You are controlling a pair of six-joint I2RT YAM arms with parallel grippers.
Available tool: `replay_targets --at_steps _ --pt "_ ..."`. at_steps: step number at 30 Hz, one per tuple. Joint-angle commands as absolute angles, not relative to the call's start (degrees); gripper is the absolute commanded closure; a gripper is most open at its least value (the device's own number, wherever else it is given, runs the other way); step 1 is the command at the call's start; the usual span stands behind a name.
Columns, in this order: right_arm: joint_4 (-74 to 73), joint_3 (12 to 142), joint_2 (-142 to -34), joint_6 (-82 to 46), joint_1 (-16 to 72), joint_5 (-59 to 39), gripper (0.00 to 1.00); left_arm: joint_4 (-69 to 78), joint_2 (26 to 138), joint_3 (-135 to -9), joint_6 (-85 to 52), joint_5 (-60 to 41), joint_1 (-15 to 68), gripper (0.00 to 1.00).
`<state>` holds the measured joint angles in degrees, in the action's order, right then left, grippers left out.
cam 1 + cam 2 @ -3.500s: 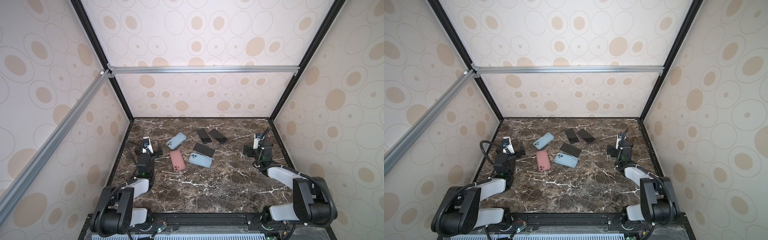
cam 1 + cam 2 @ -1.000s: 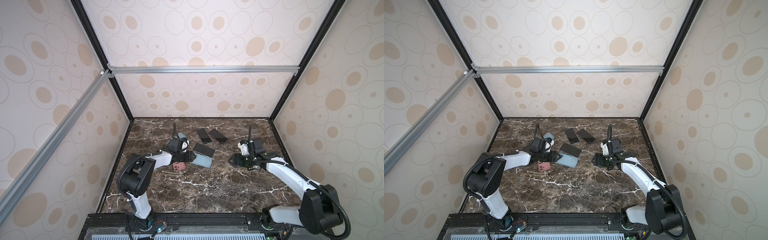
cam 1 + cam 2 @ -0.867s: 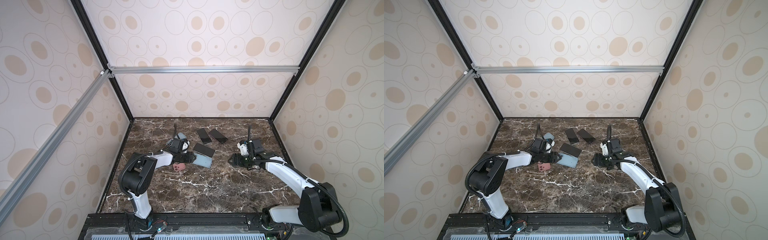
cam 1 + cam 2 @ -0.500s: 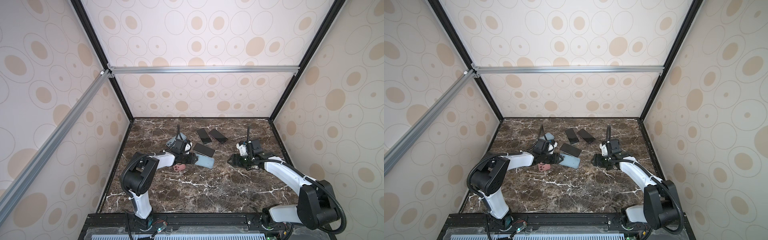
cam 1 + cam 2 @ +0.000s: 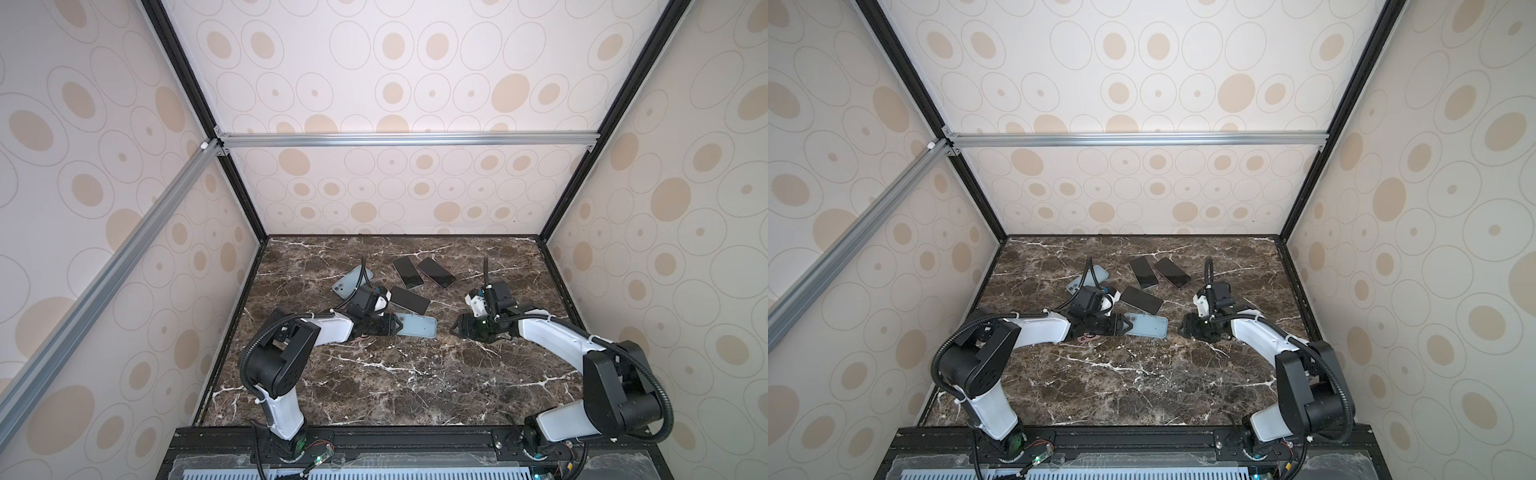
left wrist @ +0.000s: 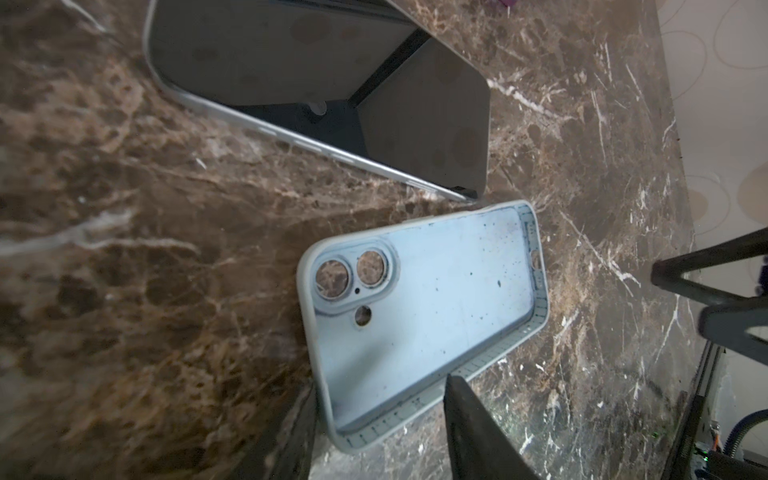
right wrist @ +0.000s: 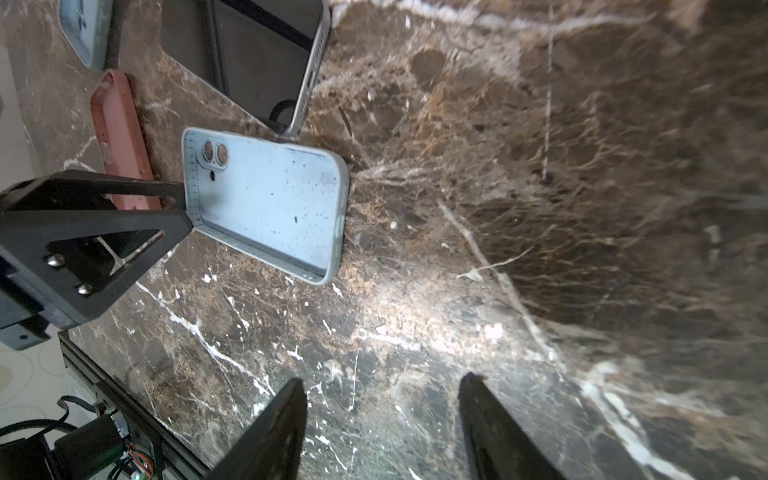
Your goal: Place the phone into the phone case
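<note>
Now that the left gripper point(image 5: 391, 325) has turned the blue case point(image 5: 417, 327) crosswise at mid-frame, its half-closed jaws straddle one corner; whether they pinch it I cannot tell. The right gripper point(image 5: 454, 331), open and empty, has drawn near from the right, so the free right end of the case probably comes next.

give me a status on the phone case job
Left gripper straddles camera end of the blue case, grip unconfirmed. Right gripper open, empty. Nearest phone at its corner, not inserted.
</note>
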<state>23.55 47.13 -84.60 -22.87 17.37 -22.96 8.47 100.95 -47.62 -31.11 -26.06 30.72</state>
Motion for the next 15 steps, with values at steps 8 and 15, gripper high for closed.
replay_targets --at_steps 8,15 --pt "23.38 50.95 -90.46 -23.02 20.31 -24.23 0.40 11.29 99.53 -45.27 -34.54 -28.40 32.14 0.50" --pt "21.46 52.58 -93.89 -23.75 20.93 -24.43 0.41 13.39 99.97 -44.25 -35.71 -28.77 32.74 0.51"
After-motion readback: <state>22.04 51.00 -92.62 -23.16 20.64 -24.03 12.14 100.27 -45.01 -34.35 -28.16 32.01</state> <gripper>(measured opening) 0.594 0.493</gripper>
